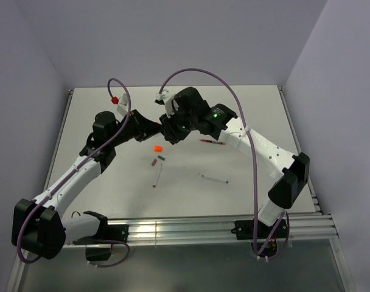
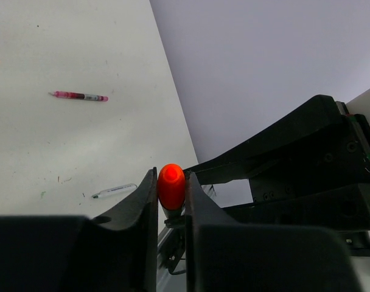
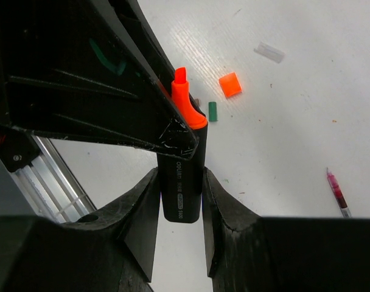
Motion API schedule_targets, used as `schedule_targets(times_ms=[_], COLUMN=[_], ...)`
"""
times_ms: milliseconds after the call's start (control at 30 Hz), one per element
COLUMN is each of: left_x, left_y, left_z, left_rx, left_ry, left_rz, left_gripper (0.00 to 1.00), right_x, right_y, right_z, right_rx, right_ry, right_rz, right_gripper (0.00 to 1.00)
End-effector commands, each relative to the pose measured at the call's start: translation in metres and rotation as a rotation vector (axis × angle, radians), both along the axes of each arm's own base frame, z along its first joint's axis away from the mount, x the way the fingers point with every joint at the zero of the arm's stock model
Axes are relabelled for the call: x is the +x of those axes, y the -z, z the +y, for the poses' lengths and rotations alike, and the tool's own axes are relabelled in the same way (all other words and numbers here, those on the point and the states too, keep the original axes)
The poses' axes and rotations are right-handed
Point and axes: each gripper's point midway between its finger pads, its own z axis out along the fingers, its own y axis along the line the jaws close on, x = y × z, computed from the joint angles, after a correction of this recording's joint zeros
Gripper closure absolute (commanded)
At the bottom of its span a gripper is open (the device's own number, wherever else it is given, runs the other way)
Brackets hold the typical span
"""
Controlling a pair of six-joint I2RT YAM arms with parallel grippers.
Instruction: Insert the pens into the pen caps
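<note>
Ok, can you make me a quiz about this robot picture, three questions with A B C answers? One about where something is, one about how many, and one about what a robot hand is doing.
1. Where is the orange cap?
A. lying on the table
B. pushed onto the black marker
C. up in the air

2. How many thin white pens lie on the table?
A. one
B. two
C. four

3. What is the right gripper doing?
A. wide open and empty
B. shut on the black marker
C. shut on the orange cap

Answers:
1 A: the cap sits alone on the table, and the marker's orange tip is bare.
2 B: one lies just below the caps, the other further right.
3 B: its two fingers press the marker's black body from both sides.
</note>
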Motion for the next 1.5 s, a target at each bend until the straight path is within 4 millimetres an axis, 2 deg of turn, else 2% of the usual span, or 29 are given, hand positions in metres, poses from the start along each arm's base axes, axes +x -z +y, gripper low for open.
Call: schedule_targets(times_ms=[0,67,133,167,200,233,300,367,433,600,633,733,767,833,900,967,1167,1300,1467], left_x=[-0.004,-0.005,-0.014,-0.014,-0.015,-0.02,-0.02,-0.023,-0.023,-0.05,-0.054,-0.063,-0.067,-0.074,-0.082,-0.076,-0.067,-0.052,-0.042], left_y=[-0.001,-0.006,-0.014,-0.018,-0.025,-0.03,-0.038,-0.043,-0.044,-0.064,-0.073,-0.081,-0.095,-0.106,-0.125,-0.131,-0.144,-0.139,-0.134], left_z=[-0.003,-0.004,-0.006,-0.003,-0.002,-0.001,0.005,0.007,0.008,0.005,0.005,0.003,0.003,0.004,0.007,0.008,0.011,0.011,0.01], left_rx=[-0.007,-0.005,0.001,-0.001,-0.006,-0.015,-0.007,0.014,0.04,-0.02,-0.032,-0.058,-0.077,-0.144,-0.202,-0.226,-0.292,-0.32,-0.341], left_ry=[0.025,0.039,0.108,0.123,0.141,0.175,0.183,0.209,0.206,0.325,0.336,0.399,0.41,0.419,0.402,0.366,0.299,0.257,0.227], left_rz=[-0.019,-0.042,-0.105,-0.129,-0.165,-0.184,-0.236,-0.282,-0.298,-0.426,-0.491,-0.531,-0.615,-0.621,-0.702,-0.686,-0.666,-0.576,-0.485], left_gripper=[0.97,1.0,1.0,1.0,1.0,1.0,1.0,1.0,0.95,0.93,0.94,1.0,1.0,1.0,1.0,1.0,1.0,1.0,1.0], right_x=[0.001,-0.003,-0.008,-0.017,-0.022,-0.025,-0.032,-0.037,-0.042,-0.032,-0.041,-0.074,-0.076,-0.083,-0.087,-0.092,-0.093,-0.093,-0.078], right_y=[-0.028,-0.031,-0.031,-0.031,-0.037,-0.038,-0.042,-0.044,-0.058,-0.075,-0.082,-0.096,-0.095,-0.088,-0.092,-0.099,-0.104,-0.111,-0.12], right_z=[0.008,0.007,0.006,0.006,0.003,0.001,-0.007,-0.014,-0.024,-0.052,-0.051,-0.048,-0.046,-0.044,-0.044,-0.042,-0.031,-0.023,-0.014], right_rx=[0.064,0.071,0.077,0.088,0.103,0.111,0.144,0.184,0.278,0.372,0.398,0.484,0.49,0.496,0.517,0.553,0.622,0.624,0.628], right_ry=[-0.009,-0.021,-0.048,-0.084,-0.112,-0.124,-0.153,-0.178,-0.235,-0.204,-0.256,-0.417,-0.427,-0.438,-0.458,-0.466,-0.495,-0.505,-0.498], right_rz=[-0.053,-0.054,-0.046,-0.019,-0.021,-0.016,0.007,0.052,0.12,0.176,0.189,0.257,0.278,0.327,0.331,0.373,0.429,0.426,0.397], right_gripper=[1.0,0.94,0.79,0.65,0.42,0.36,0.28,0.26,0.23,0.08,0.07,0.03,0.03,0.03,0.03,0.03,0.1,0.17,0.27])
